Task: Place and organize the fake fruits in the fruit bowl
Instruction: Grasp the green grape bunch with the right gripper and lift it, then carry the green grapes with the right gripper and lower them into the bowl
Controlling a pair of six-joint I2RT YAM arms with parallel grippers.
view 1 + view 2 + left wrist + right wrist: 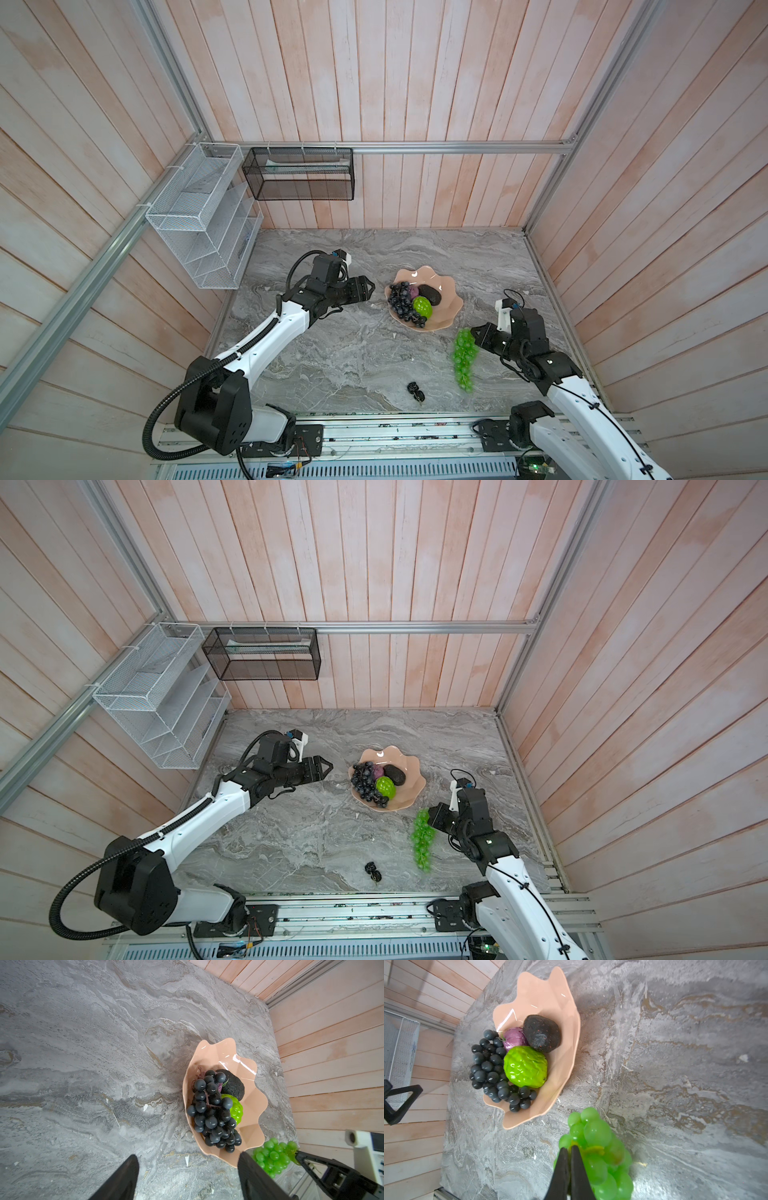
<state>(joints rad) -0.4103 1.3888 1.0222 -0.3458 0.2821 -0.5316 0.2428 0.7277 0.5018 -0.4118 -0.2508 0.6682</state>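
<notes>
Top views. The fruit bowl (451, 291) sits on the grey marbled counter (332, 353), right of centre. Four pieces are in it:
- The black grape bunch (401, 301) lies along the rim on the left arm's side.
- The purple round fruit (413, 291) is half hidden behind the black grape bunch.
- The dark bumpy oval (432, 294) sits further into the dish.
- The lime-green lumpy fruit (422, 306) sits in the middle.

The left pincer (371, 287) hovers just beside the bowl with its jaws apart and nothing in them. The right pincer (473, 332) is clamped on the top end of the green grape bunch (464, 357), which trails toward the near edge just outside the bowl. Its lower end is blurred, so I cannot tell whether it touches the counter. The tiny black cluster (372, 870) lies alone near the front edge, well apart from the bowl (411, 771).

Left wrist view. The left pincer (188, 1155) is spread wide over bare counter, and one finger overlaps the bowl's rim (255, 1105) in the picture. The black grape bunch (212, 1111) fills the near side of the dish. Beyond the rim, the right pincer's tip (297, 1154) meets the green grape bunch (272, 1157).

Right wrist view. The right pincer (569, 1150) has its fingers pressed together on the stem end of the green grape bunch (598, 1134), close to the bowl (550, 1001) but outside it. Some berries of the black bunch (490, 1072) spill over the far rim.
</notes>
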